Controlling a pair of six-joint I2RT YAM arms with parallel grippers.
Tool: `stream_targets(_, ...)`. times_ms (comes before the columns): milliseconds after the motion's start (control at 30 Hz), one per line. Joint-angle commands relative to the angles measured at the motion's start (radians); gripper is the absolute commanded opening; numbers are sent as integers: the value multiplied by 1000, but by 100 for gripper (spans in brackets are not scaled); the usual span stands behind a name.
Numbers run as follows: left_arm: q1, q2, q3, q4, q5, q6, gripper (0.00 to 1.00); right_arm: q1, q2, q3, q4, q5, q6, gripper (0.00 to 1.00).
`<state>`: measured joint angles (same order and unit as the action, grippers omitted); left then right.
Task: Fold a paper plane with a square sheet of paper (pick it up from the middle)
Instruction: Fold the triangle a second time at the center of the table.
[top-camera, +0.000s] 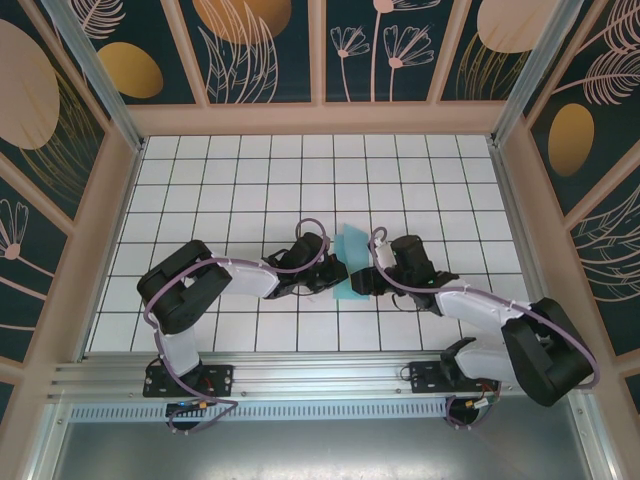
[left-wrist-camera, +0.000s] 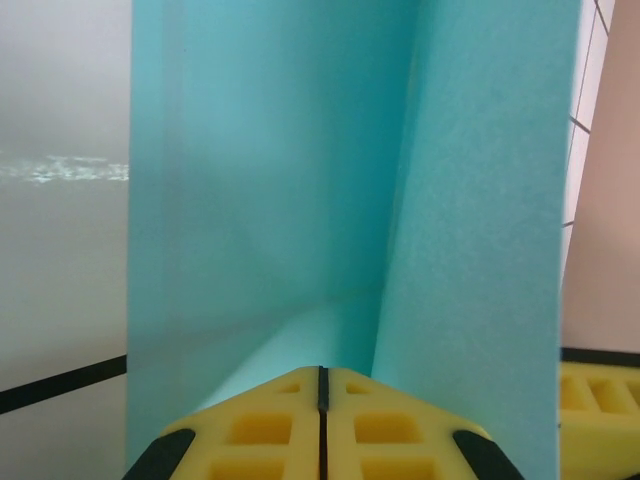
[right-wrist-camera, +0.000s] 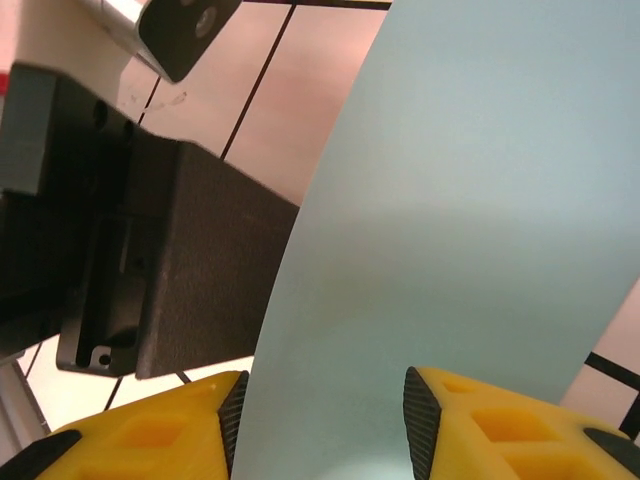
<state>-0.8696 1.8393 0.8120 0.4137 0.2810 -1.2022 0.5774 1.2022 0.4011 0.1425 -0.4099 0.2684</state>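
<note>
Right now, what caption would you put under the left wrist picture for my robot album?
Left gripper pinched shut on the folded light-blue paper, its two flaps rising ahead.

Arms: two, left arm and right arm.
Grippers: two, left gripper and right gripper.
Fingers: four, two yellow ones on each gripper.
Paper: one blue sheet.
Table: one, white with a grid.
Rail: one, at the near edge.
Bases: two, left and right on the rail.
Walls: three patterned, left, far and right.
Cables: two purple, one along each arm.
</note>
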Motion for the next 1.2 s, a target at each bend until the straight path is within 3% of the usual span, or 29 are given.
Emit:
stream_targets(0,-1,-2,2,37,10,-18,10,26,-44,-28,33,97,-19,47)
stream_targets(200,-2,3,4,60,23,-27,10,60,-62,-34,40,92,-58,48)
stream_targets(367,-1,1,-2,69,24,-34,10,112,-94,-61,65,160,-83,54)
stream_targets(567,-1,0,-4,76,24,-38,10,125,-119,-94,81,244,-84,53)
stream_targets(700,-2,0,-4,76,24,-37,10,132,-131,-92,84,260,-92,46)
stream_targets(1167,-1,-3,-11,83,29,-41,10,131,-125,-74,93,258,-96,3)
